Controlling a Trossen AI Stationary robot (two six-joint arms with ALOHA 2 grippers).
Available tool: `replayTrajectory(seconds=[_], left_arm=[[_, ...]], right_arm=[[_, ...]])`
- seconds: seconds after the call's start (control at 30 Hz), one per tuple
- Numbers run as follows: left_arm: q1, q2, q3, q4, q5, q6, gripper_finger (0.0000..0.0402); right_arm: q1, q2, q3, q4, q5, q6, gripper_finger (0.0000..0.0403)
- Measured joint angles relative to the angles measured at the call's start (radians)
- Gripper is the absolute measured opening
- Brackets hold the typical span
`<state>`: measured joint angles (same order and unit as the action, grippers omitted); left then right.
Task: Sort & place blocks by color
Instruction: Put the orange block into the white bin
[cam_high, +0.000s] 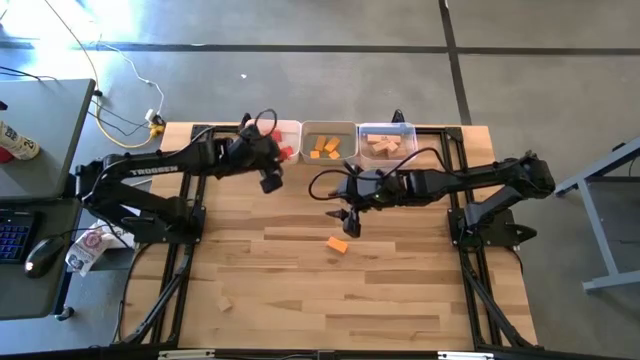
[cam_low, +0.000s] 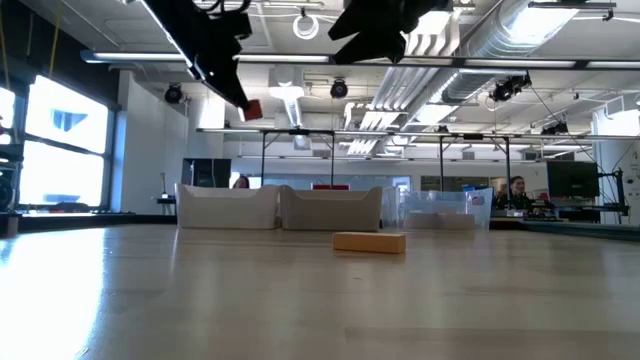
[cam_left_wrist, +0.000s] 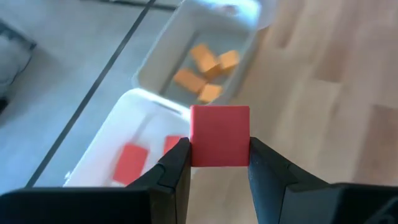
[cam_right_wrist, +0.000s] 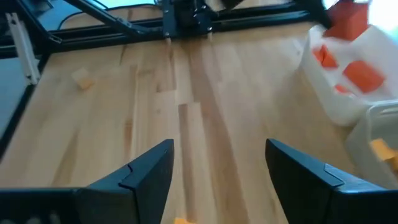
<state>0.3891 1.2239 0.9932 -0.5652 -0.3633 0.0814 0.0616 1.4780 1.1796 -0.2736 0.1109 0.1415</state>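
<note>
1. High view: the left gripper (cam_high: 272, 166) hangs beside the left bin (cam_high: 285, 140), which holds red blocks. The right gripper (cam_high: 347, 215) hovers well above an orange block (cam_high: 338, 245) lying on the table (cam_high: 300, 300). A pale block (cam_high: 226, 304) lies well apart, near the front left.
2. Low view: the orange block (cam_low: 369, 241) rests flat in front of the bins.
3. Left wrist view: the fingers (cam_left_wrist: 177, 165) clamp a red cube (cam_left_wrist: 219, 135) over the red bin (cam_left_wrist: 140, 134). This looks like the drop step; next, centre over the bin and release.
4. Right wrist view: the jaws stand apart, empty; next, probably descend onto the orange block.
</note>
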Motion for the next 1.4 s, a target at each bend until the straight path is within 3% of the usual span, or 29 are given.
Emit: replayTrajectory(seconds=[0.57, 0.73, 1.1, 1.4], left_arm=[[0.264, 0.156, -0.001, 0.003, 0.033, -0.028, 0.0098], [0.323, 0.222, -0.001, 0.018, 0.087, -0.047, 0.0110], [0.400, 0.315, -0.001, 0.067, 0.102, -0.088, 0.0122], [0.410, 0.318, -0.001, 0.069, 0.109, -0.159, 0.0159]], right_arm=[[0.075, 0.000, -0.018, -0.010, -0.009, 0.115, 0.0240], [0.099, 0.008, -0.018, -0.012, -0.003, 0.116, 0.0240], [0.125, 0.119, -0.018, 0.023, 0.002, 0.148, 0.0240], [0.144, 0.207, -0.018, 0.012, 0.000, 0.176, 0.0240]])
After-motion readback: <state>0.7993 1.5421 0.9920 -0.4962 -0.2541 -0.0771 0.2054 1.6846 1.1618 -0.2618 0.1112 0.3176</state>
